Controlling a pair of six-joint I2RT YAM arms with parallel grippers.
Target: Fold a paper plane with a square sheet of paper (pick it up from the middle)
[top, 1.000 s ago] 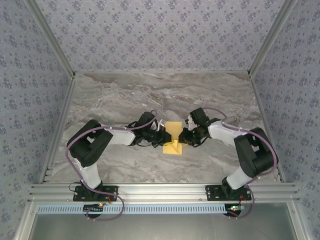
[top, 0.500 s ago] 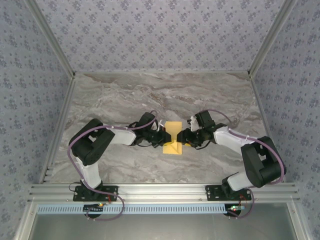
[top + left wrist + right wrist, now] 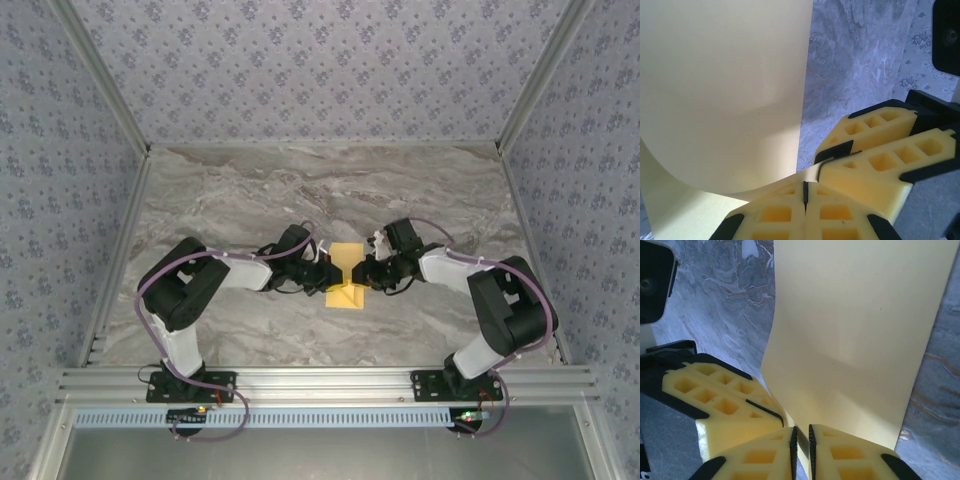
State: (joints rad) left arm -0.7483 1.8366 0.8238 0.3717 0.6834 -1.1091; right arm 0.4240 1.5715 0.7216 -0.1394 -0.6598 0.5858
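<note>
The square sheet of paper (image 3: 347, 274) is pale yellow and bent, held up over the marble table between both arms. My left gripper (image 3: 326, 272) is shut on the sheet's left edge. In the left wrist view its jaws (image 3: 805, 183) pinch the curved paper (image 3: 725, 95), with the right gripper's fingers (image 3: 880, 145) close beside. My right gripper (image 3: 366, 271) is closing on the opposite edge. In the right wrist view the paper (image 3: 855, 335) runs down into the narrow slit between its jaws (image 3: 801, 435), and the left gripper's fingers (image 3: 720, 395) sit just to the left.
The grey marble table (image 3: 300, 190) spreads out beyond and beside the arms. Patterned walls and metal frame posts (image 3: 525, 100) enclose it. An aluminium rail (image 3: 320, 380) runs along the near edge at the arm bases.
The right arm swung its elbow outward and came back, and its gripper has settled slightly further left on the paper's edge. The left arm and the paper have barely moved.
</note>
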